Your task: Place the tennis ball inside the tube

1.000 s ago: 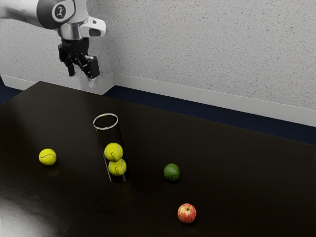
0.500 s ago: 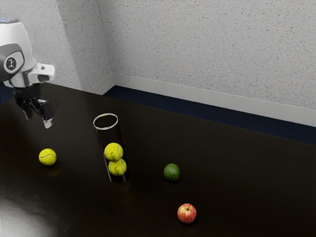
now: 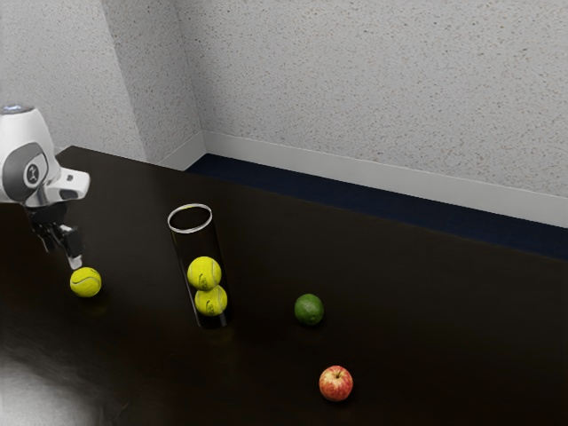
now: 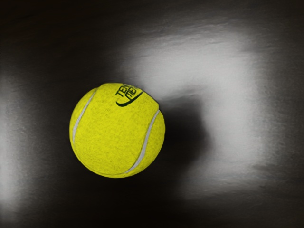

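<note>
My gripper (image 3: 62,252) hangs low at the exterior view's left, its fingers apart with nothing between them. Just below and beside the nearer fingertip rests a loose tennis ball (image 3: 86,282) on the table. The wrist view has that tennis ball (image 4: 117,131) beneath my hand, with its seam and dark lettering visible. A clear tube (image 3: 189,242) with a pale rim stands upright on the table, toward the exterior view's right from the gripper. Inside it are two tennis balls, an upper ball (image 3: 204,273) and a lower ball (image 3: 211,301).
A green lime-like fruit (image 3: 309,310) lies on the dark table (image 3: 426,311), toward the exterior view's right from the tube. Nearer the front is a red apple (image 3: 336,383). A speckled wall (image 3: 373,89) rises behind the table.
The arm has swung toward the exterior view's left and come down, bringing my gripper from high beyond the table to just above the loose ball. Balls, tube and fruit have stayed put.
</note>
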Available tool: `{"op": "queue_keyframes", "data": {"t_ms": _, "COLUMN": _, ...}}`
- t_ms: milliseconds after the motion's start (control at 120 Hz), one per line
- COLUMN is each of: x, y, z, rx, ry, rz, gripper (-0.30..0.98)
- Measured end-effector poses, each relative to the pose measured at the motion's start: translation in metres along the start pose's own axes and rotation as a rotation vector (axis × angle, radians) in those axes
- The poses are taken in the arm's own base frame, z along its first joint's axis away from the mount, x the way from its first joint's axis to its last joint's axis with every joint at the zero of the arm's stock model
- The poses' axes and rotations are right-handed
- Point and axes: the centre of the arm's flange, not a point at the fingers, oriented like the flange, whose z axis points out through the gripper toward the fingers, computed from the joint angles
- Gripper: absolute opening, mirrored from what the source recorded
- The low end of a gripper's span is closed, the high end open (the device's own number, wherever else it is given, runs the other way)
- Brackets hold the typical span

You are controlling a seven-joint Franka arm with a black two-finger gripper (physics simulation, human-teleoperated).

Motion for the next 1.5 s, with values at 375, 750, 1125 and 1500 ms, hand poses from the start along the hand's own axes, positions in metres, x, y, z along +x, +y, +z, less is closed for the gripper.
{"op": "queue_keyframes", "data": {"t_ms": 375, "x": 0.017, "y": -0.034, "z": 0.062, "rx": -0.014, "ry": -0.004, "rz": 0.059, "gripper": 0.69}}
{"op": "queue_keyframes", "data": {"t_ms": 750, "x": 0.033, "y": -0.032, "z": 0.102, "rx": -0.027, "ry": 0.022, "rz": 0.134, "gripper": 0.69}}
{"op": "queue_keyframes", "data": {"t_ms": 1125, "x": 0.034, "y": -0.03, "z": 0.107, "rx": -0.02, "ry": 0.034, "rz": 0.177, "gripper": 0.33}}
{"op": "queue_keyframes", "data": {"t_ms": 1500, "x": 0.032, "y": 0.006, "z": 0.006, "rx": -0.017, "ry": 0.107, "rz": 0.248, "gripper": 0.39}}
